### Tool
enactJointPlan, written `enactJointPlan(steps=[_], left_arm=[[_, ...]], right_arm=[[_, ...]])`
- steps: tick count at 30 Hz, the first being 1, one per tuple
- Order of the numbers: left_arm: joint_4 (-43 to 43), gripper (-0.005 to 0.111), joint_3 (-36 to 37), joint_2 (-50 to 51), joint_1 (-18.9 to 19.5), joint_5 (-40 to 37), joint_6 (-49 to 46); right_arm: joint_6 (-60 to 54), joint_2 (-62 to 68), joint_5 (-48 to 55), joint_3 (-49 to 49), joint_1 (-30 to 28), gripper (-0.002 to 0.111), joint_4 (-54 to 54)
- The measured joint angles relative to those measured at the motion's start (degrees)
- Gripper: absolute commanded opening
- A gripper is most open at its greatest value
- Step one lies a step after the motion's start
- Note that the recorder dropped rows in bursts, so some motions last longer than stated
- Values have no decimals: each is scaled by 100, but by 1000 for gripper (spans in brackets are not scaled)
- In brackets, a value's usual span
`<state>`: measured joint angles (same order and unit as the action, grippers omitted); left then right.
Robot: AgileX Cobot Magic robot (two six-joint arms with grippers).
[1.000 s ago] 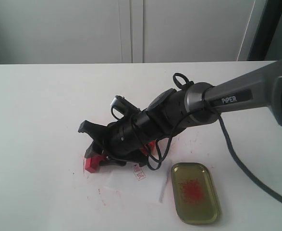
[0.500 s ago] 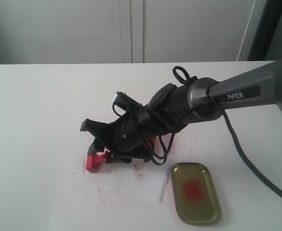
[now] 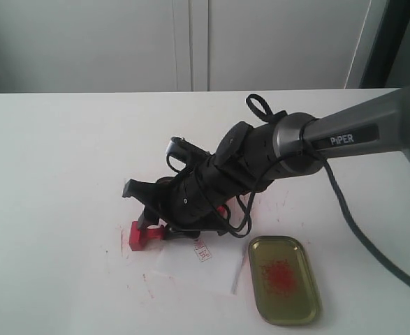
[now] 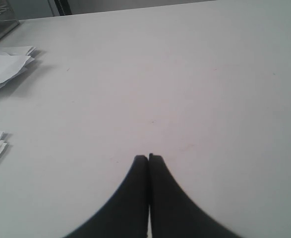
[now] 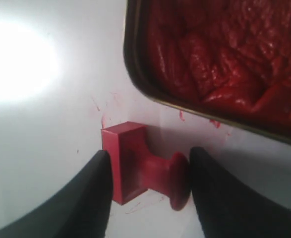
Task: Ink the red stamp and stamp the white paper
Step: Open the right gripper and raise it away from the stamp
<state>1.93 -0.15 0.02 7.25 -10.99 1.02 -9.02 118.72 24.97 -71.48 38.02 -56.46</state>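
The red stamp (image 3: 140, 236) lies on its side on the table, at the left edge of the white paper (image 3: 184, 271), which bears a small red imprint (image 3: 202, 251). My right gripper (image 3: 139, 209) is open and reaches down over the stamp. In the right wrist view the stamp (image 5: 143, 163) lies between the two black fingers (image 5: 93, 198), its square base toward one and its knob toward the other. My left gripper (image 4: 148, 157) is shut on nothing above bare table and does not show in the exterior view.
The red tin of ink paste (image 5: 219, 64) stands just beyond the stamp, mostly hidden by the arm in the exterior view. A gold lid (image 3: 283, 279) with a red smear lies right of the paper. Loose white sheets (image 4: 6, 64) lie near the left gripper.
The right gripper's fingers have spread wider and the gripper has shifted a little to the right. The stamp stays on the table, more exposed.
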Motion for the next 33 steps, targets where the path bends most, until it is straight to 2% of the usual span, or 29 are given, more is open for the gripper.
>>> enactJointPlan(steps=[33], left_arm=[[0,0,0,0,0,0,0]], right_arm=[[23,-457,-327,4,0,47,57]])
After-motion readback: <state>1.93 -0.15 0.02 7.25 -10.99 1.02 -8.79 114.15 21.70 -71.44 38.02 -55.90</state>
